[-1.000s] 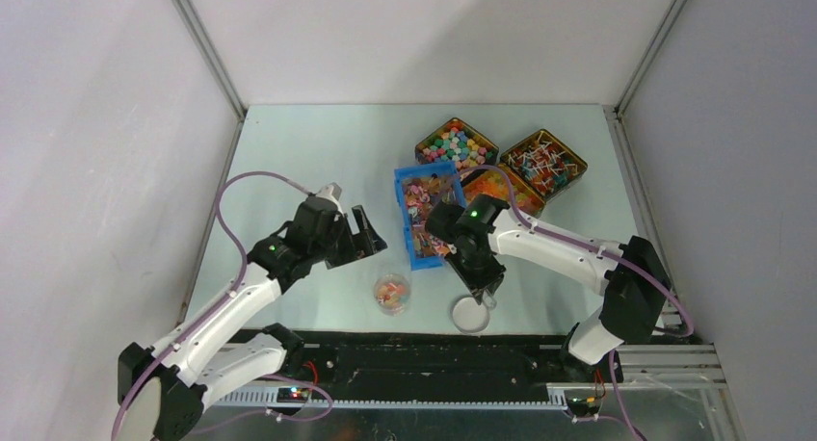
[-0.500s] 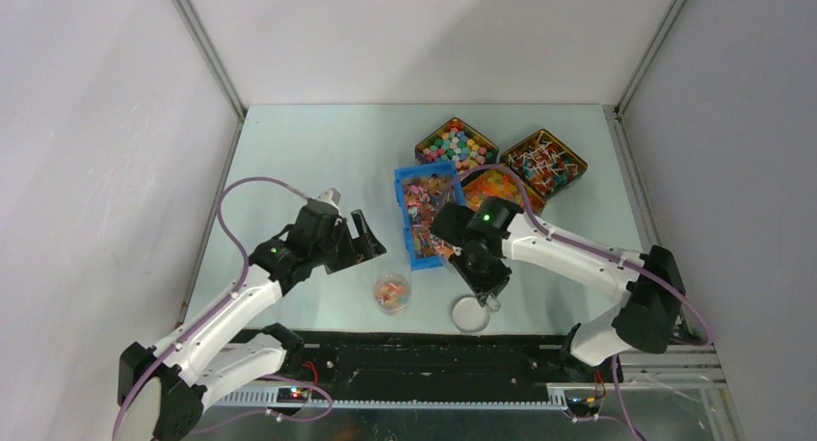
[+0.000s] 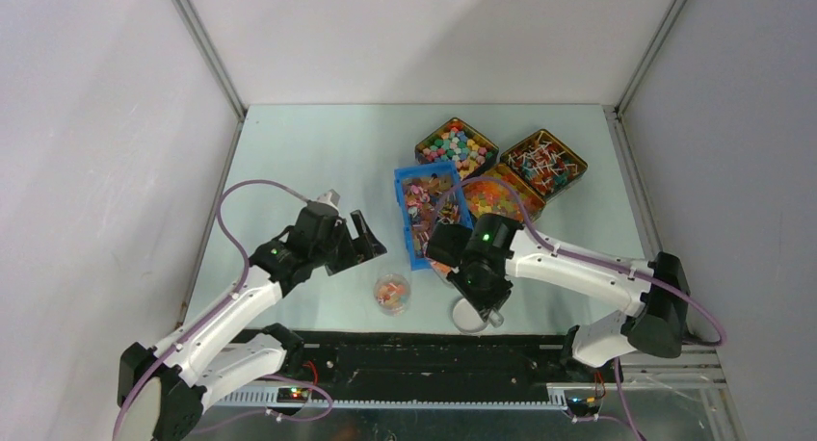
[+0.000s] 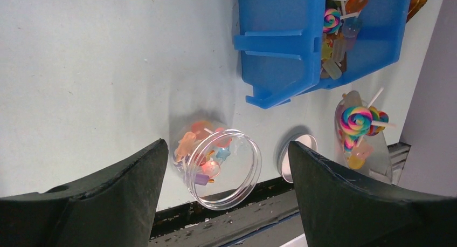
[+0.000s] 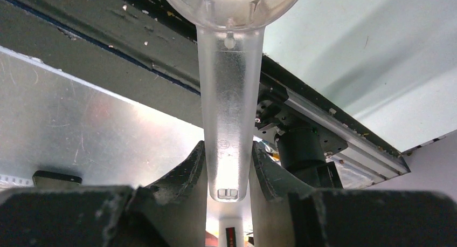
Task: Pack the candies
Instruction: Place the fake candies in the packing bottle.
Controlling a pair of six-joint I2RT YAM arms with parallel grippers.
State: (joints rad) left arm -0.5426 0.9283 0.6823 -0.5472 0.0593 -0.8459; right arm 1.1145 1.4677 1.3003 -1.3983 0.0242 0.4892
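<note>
Scoop (image 5: pixel 229 85) bowl cut off at top of right wrist view, contents unseen there. Clear handle pinched tight in right gripper (image 5: pixel 227 150). Left wrist view shows bowl holding sweets plus swirl lollipop (image 4: pixel 355 120), beside lid (image 4: pixel 295 156). Left gripper (image 4: pixel 226 147) wide open, empty, above jar (image 4: pixel 256 169). Candies (image 3: pixel 421 210) mostly in blue bin (image 4: pixel 275 20), some in jar on bench (image 3: pixel 308 152).

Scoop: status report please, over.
Left gripper open, clear of jar. Right gripper shut on scoop. Scoop holds candies and lollipops, beside lid, not over jar. Jar mouth uncovered.
</note>
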